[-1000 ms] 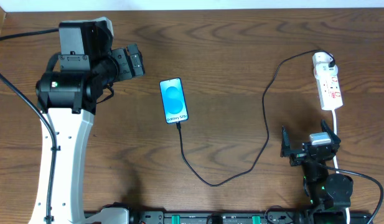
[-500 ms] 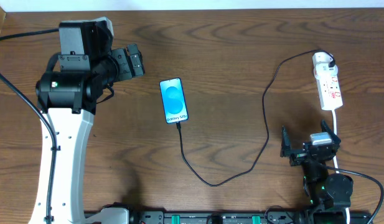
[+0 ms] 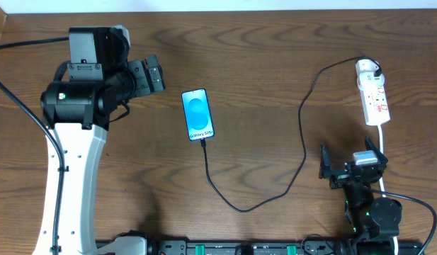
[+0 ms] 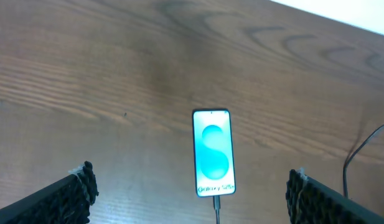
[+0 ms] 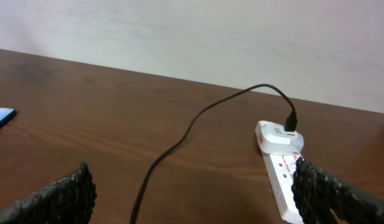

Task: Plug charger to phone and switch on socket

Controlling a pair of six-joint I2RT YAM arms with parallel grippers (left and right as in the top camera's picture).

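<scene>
Hovering released and empty toward the far-left of the bench [image 3: 260, 57]: left end effector [image 3: 154, 73]. Right end effector [image 3: 348, 157] likewise released by the near-right edge. Phone [image 3: 197, 115] mid-bench, charger [image 3: 304, 142] joining its near end to socket [image 3: 374, 99] at far-right corner.

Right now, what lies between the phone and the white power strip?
Only the charger cable, curving over the table from phone to power strip; the overhead view shows it.

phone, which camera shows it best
Left wrist: the phone lies whole and centred, its screen text largest. Overhead shows it whole but smaller; right wrist catches only a corner at the left edge.
</scene>
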